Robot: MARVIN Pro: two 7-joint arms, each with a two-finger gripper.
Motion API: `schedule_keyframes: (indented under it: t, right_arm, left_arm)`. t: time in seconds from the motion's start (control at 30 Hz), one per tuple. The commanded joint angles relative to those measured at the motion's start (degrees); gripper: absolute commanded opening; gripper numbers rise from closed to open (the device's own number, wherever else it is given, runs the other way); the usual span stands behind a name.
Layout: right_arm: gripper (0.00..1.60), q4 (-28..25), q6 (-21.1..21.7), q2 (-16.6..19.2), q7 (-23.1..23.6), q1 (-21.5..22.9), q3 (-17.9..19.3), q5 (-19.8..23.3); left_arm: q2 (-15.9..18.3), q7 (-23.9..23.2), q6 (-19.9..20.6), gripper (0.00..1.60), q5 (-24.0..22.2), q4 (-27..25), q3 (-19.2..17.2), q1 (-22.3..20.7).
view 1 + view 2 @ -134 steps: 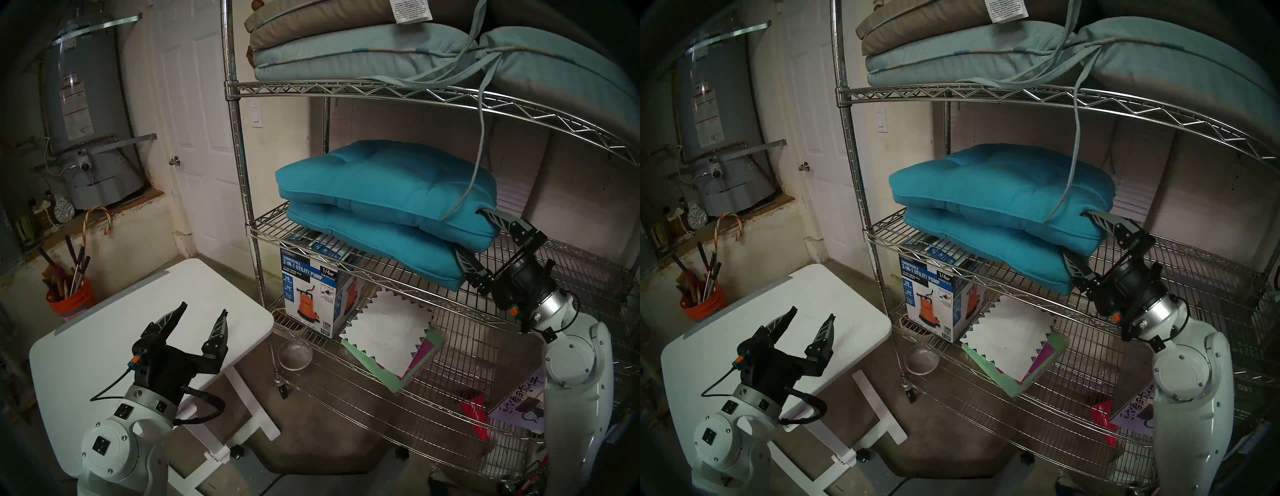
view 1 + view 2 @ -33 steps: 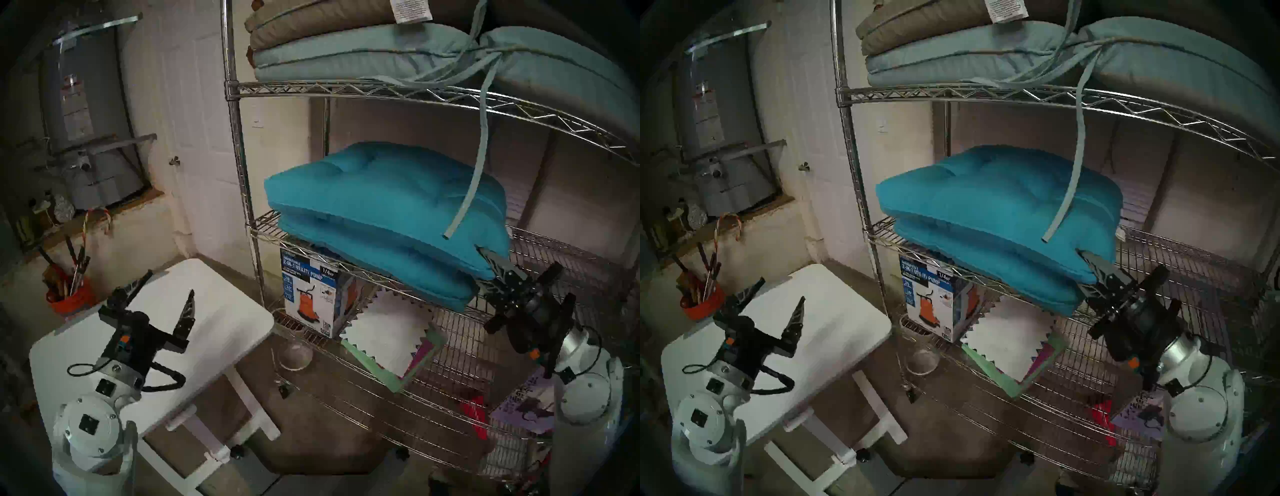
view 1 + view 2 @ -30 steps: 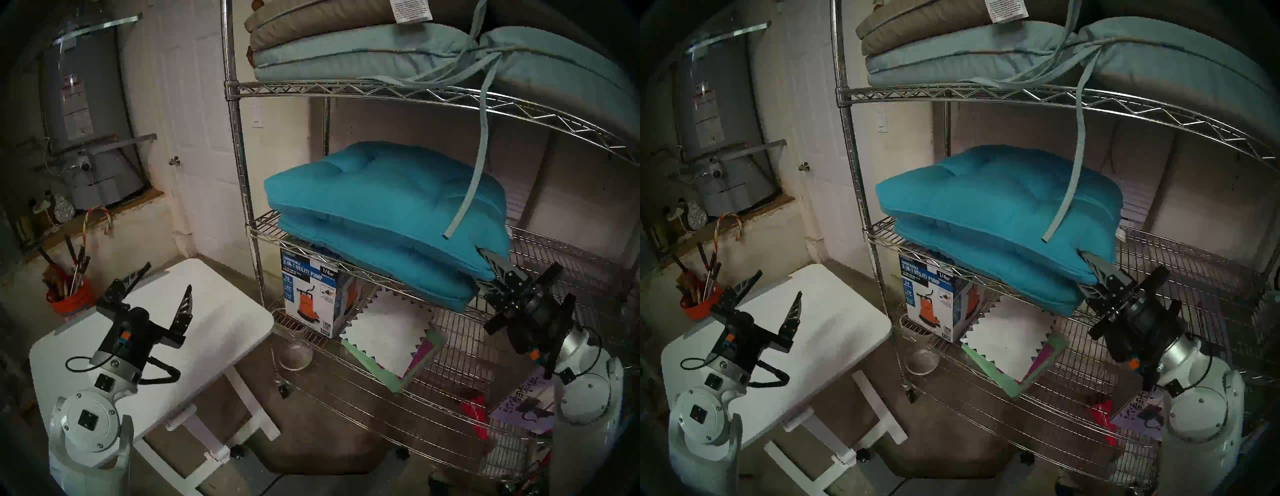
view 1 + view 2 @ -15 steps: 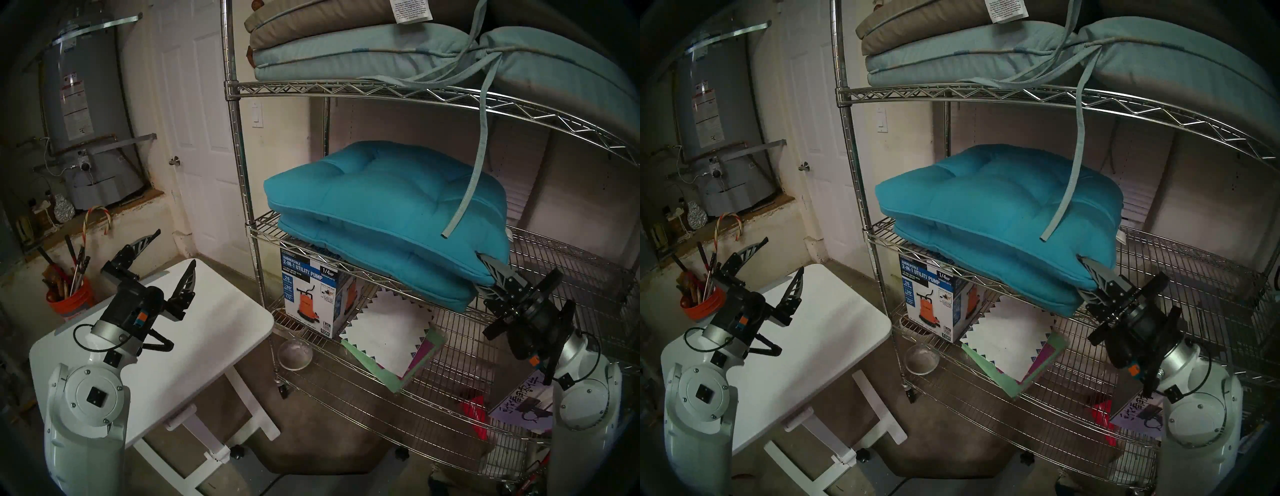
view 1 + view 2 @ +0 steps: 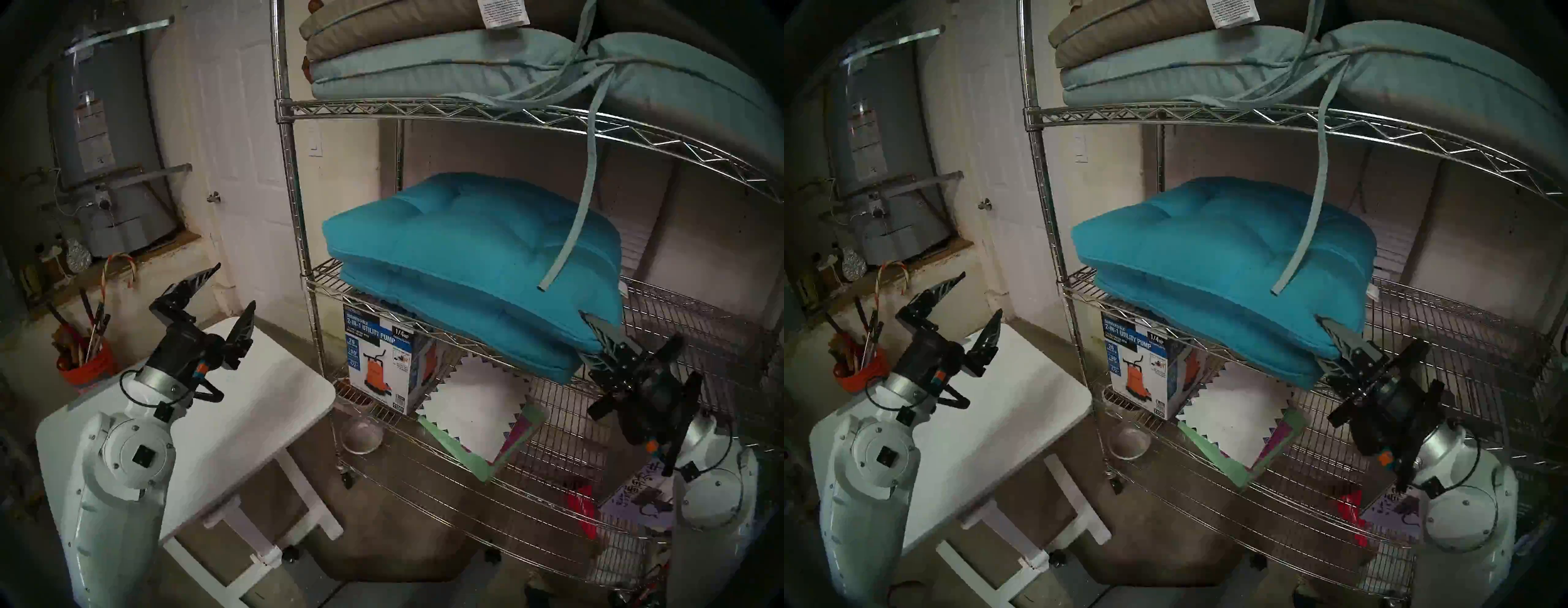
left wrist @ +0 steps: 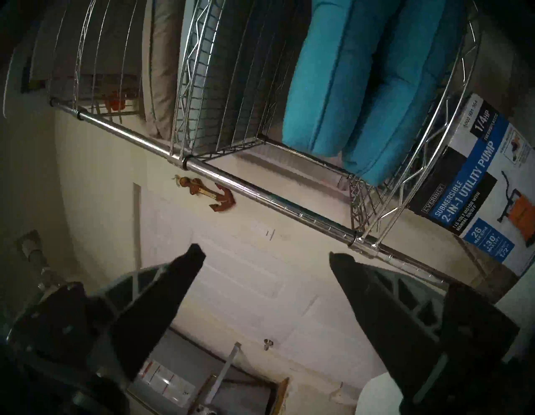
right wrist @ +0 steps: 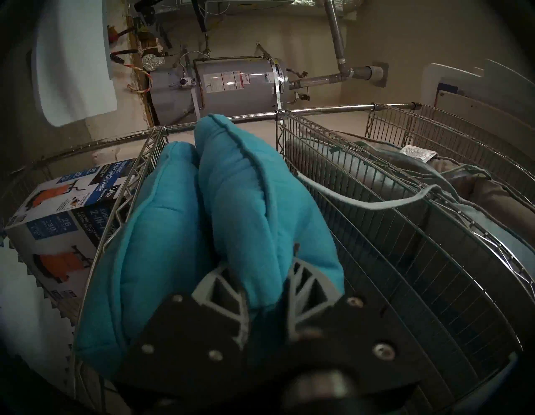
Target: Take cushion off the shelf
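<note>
Two teal cushions stacked on the middle tier of the shelf (image 5: 500, 111), toward its left end. Top cushion (image 5: 466, 237) thick, tufted, with a piped seam round the rim, rounded corners, matte fabric; shifted off square so its near right corner overhangs the tier's front edge. Lower cushion (image 5: 458, 327) same colour and make, also lapping over the front edge. In the right wrist view, both seen edge-on, bulging side by side.

Right gripper (image 5: 594, 335) pinching the near right corner of the top cushion, one finger above and one slid between the two cushions; fabric puckered between the grey ribbed fingers (image 7: 307, 278).

Left gripper (image 5: 235, 286) spread wide and empty, raised above the far edge of the white table (image 5: 271, 407), well apart from the shelf, pointing up and forward.

Pale blue tie (image 5: 581, 204) hanging from the grey-blue pads (image 5: 445, 63) on the top tier, its end resting on the top cushion near the right edge. Pump box (image 5: 377, 361) on the tier below, at the left end, under the cushions.
</note>
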Motion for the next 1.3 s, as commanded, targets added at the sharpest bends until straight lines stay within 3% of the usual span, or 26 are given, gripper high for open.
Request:
schedule_keyframes:
  t: [0.0,0.43,0.53,0.57,0.6,0.8,0.9,1.27]
  right_arm:
    - [0.00,-0.1,-0.5,0.4,-0.4,1.2,-0.8,0.3]
    - [0.00,0.1,-0.8,0.5,-0.4,1.6,-1.4,0.3]
    - [0.00,-0.1,-1.0,0.5,-0.5,1.4,-1.5,0.3]
    - [0.00,-0.1,-1.0,0.5,-0.5,1.4,-1.5,0.3]
    - [0.00,-0.1,-1.1,0.5,-0.5,1.4,-1.5,0.3]
    - [0.00,-0.4,-1.2,0.2,-0.7,0.9,-1.3,0.3]
    - [0.00,-0.5,-1.3,0.2,-0.8,0.6,-1.1,0.4]
    - [0.00,-1.2,-1.8,-0.7,-1.5,-0.4,-1.4,0.6]
  left_arm:
    - [1.7,2.2,-2.0,1.60,2.1,0.6,0.9,-5.8]
    - [4.0,2.7,-2.5,1.60,6.7,5.4,6.5,-13.2]
    - [4.1,2.5,-2.4,1.60,8.2,8.2,8.3,-16.8]
    - [5.7,3.4,-1.4,1.60,7.7,7.0,8.3,-14.8]
    - [4.9,2.8,-2.0,1.60,8.3,8.5,8.8,-17.1]
    - [5.2,2.5,-1.8,1.60,9.5,10.9,10.4,-20.9]
    - [5.6,2.6,-1.5,1.60,9.6,11.0,10.9,-21.0]
    - [4.6,1.4,-1.5,1.60,9.9,15.8,15.2,-28.0]
